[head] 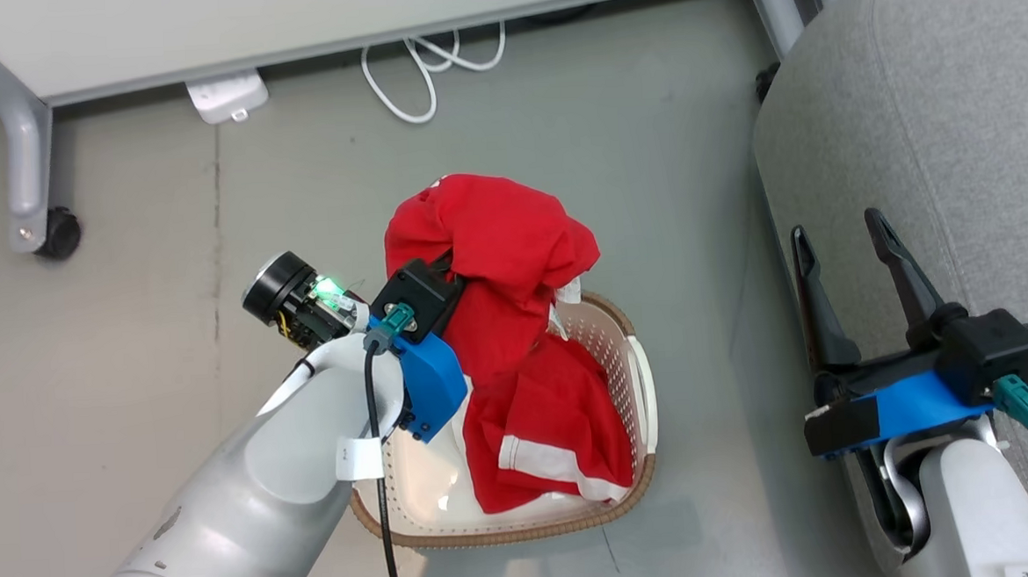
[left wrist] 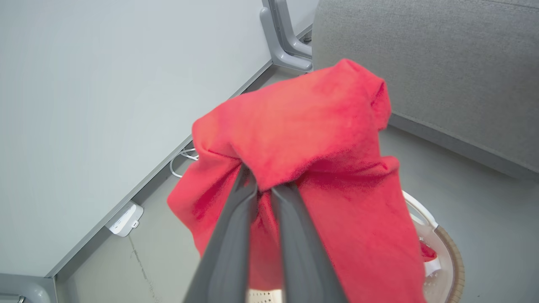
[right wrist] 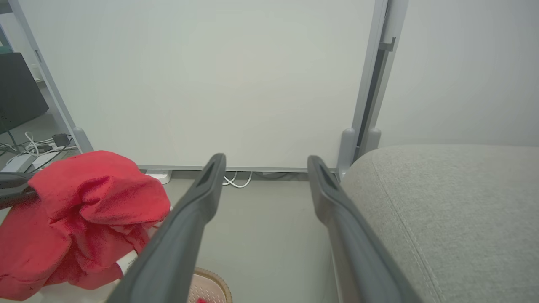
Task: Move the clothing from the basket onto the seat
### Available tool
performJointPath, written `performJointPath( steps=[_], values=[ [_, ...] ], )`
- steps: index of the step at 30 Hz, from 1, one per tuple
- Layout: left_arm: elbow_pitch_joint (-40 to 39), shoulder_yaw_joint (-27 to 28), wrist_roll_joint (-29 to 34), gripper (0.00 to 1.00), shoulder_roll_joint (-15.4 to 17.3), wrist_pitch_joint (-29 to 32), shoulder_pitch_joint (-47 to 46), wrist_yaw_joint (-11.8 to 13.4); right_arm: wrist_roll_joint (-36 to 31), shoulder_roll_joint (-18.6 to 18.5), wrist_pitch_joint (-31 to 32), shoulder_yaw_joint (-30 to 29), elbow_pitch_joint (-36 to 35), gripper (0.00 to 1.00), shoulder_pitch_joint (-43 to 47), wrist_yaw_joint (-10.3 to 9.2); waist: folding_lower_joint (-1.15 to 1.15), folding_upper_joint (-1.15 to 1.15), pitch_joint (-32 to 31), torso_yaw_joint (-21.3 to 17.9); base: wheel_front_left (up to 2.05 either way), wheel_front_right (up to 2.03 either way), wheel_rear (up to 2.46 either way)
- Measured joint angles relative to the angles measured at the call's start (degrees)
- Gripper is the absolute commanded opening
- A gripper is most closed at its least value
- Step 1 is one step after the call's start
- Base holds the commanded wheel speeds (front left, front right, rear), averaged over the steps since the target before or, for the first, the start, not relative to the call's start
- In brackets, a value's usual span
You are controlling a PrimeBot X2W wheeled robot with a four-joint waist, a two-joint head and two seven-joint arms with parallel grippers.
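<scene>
At the far left a grey tubular leg [head: 28,173] on a black caster stands on the smooth grey floor [head: 130,344]. It carries a flat white panel [head: 289,19]. A white power strip [head: 227,97] and a looped white cable [head: 407,96] lie at the panel's foot.

The left arm's pale, rounded forearm rises from the lower left of the head view. Its wrist is bent so the blue-and-black head points up and to the right, over the basket. The left claw [left wrist: 263,187] is clamped on the lifted garment [head: 494,237], a soft, bright red cloth. In the left wrist view the two long dark fingers stand close together, with their tips buried in a bunched fold. The cloth balloons above the tips and drapes down both sides of them. Its lower folds hang towards the basket; whether they touch what lies below cannot be told.

The basket [head: 619,353] is oval, of cream-white plastic with perforated walls and a brown braided-look rim, and stands on the floor. Inside it, just below and to the right of the left claw, lies the lower garment [head: 548,427]. It is red too and crumpled, with a white stripe across it.

Further right is the seat [head: 937,126], of light grey woven fabric with a rounded corner and a stitched seam. It is apart from the basket, with a strip of floor between.

The right claw [head: 836,228] hovers at the seat's near edge. Its fingers are spread wide, hold nothing and point up the head view. Its forearm comes in from the lower right.
</scene>
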Motion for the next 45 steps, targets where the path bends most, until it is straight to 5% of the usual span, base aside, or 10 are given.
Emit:
performJointPath(
  steps=[11,25,45],
  values=[
    [-7.94,6.67,1.08,0.00,-0.40,0.00,2.75,1.13,0.80,-0.01,0.00,-0.05,1.29,1.00,4.02,0.00,0.00,0.00,-7.02,1.23,0.00,0.00,0.00],
    [-10.98,8.81,3.12,0.00,-1.14,0.00,4.94,0.89,2.23,-0.01,0.00,2.04,2.47,1.00,8.37,0.00,0.00,0.00,-13.92,1.87,0.00,0.00,0.00],
    [-11.54,9.83,4.22,0.00,-1.74,0.00,5.91,0.09,5.67,0.00,0.00,12.43,3.67,1.00,8.89,0.00,0.01,0.00,-14.94,2.97,0.00,0.00,0.00]
  ],
)
